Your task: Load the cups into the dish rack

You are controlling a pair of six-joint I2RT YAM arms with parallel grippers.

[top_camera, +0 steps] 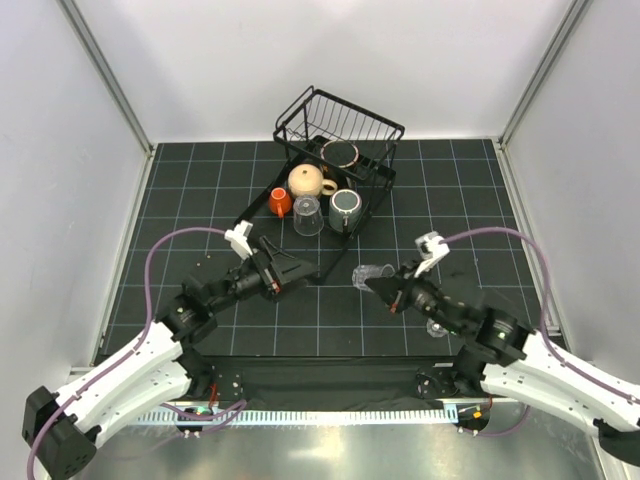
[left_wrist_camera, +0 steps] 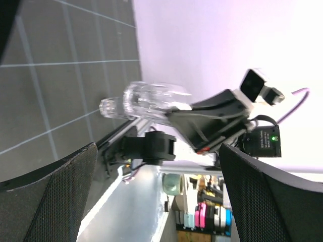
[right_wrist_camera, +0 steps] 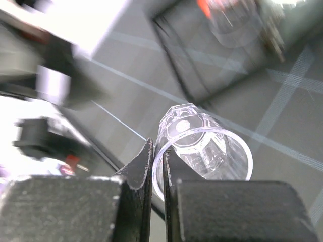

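— What are the left jaws doing?
— Gaping wide, gripping nothing. The clear tumbler is hanging ahead of them, apart.
— And the right jaws?
— Clamping on that tumbler's rim wall. Its body is jutting forward past their tips, base leading. The dish rack is sitting farther ahead on the worktop.

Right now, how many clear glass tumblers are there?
2, maybe 3. One clear glass tumbler stands on the black wire dish rack's lower frame; the right gripper pinches a second tumbler. A glassy shape under that arm may be a third.
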